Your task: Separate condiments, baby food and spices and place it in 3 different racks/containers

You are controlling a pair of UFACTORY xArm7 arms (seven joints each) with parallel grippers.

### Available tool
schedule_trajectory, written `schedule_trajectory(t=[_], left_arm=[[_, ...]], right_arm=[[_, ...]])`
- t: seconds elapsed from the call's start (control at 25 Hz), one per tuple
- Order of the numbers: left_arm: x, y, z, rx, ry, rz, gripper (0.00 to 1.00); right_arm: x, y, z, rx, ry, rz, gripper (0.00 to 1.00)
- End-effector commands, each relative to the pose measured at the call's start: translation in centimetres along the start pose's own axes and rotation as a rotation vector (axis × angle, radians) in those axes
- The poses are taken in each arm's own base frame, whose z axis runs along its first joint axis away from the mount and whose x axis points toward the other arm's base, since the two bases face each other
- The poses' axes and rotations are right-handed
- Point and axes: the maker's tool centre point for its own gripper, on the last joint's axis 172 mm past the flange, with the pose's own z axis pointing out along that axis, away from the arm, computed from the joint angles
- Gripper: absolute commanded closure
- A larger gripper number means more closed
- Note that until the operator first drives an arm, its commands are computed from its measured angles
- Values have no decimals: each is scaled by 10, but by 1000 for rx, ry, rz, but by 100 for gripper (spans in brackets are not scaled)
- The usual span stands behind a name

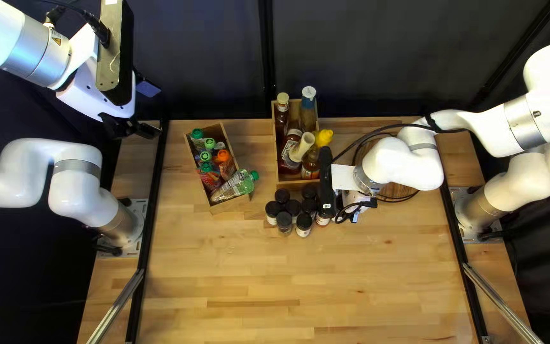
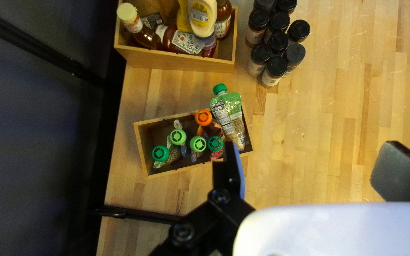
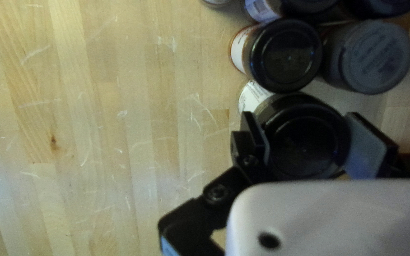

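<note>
Two boxes: pale wood, set apart on our table [image 1: 256, 280]; the pouch box [image 2: 140, 147] and the larger bottle box [image 2: 181, 61].
Table: striped wood, scuffed, black rails [image 1: 149, 223] along both sides.
Room: dark curtain [image 1: 364, 51] behind the far edge.
Board: a brown piece [image 1: 394, 190] partly hidden under our right arm, perhaps a round board.
Pouches: green and orange caps [image 2: 203, 117] upright, one green pouch [image 2: 228, 116] leaning over the rim.
Bottles: reds, ambers and a yellow cap [image 1: 324, 136], some tilted against each other.
Jars: dark-lidded, pale-labelled, standing in a tight cluster [image 2: 278, 42] on the table near the bottle box.
Held jar: the one [image 3: 307, 137] with a round black lid and white label, at the cluster's edge.
Right gripper [image 1: 338, 215]: closed on that jar, a finger against each side of its lid.
Left gripper [image 1: 141, 130]: raised, fingers wide apart, holding nothing.
</note>
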Motion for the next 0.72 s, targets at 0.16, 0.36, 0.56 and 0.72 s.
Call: schedule_trajectory(t=[0.16, 0.36, 0.56, 0.72], left_arm=[[0, 0, 0, 0, 0, 0, 0], [0, 0, 0, 0, 0, 0, 0], [0, 0, 0, 0, 0, 0, 0], [0, 0, 0, 0, 0, 0, 0]], right_arm=[[-9, 15, -68, 3, 6, 14, 100], [-29, 66, -94, 5, 9, 51, 100], [-51, 117, -90, 0, 3, 110, 100], [-74, 152, -79, -9, -2, 164, 100]])
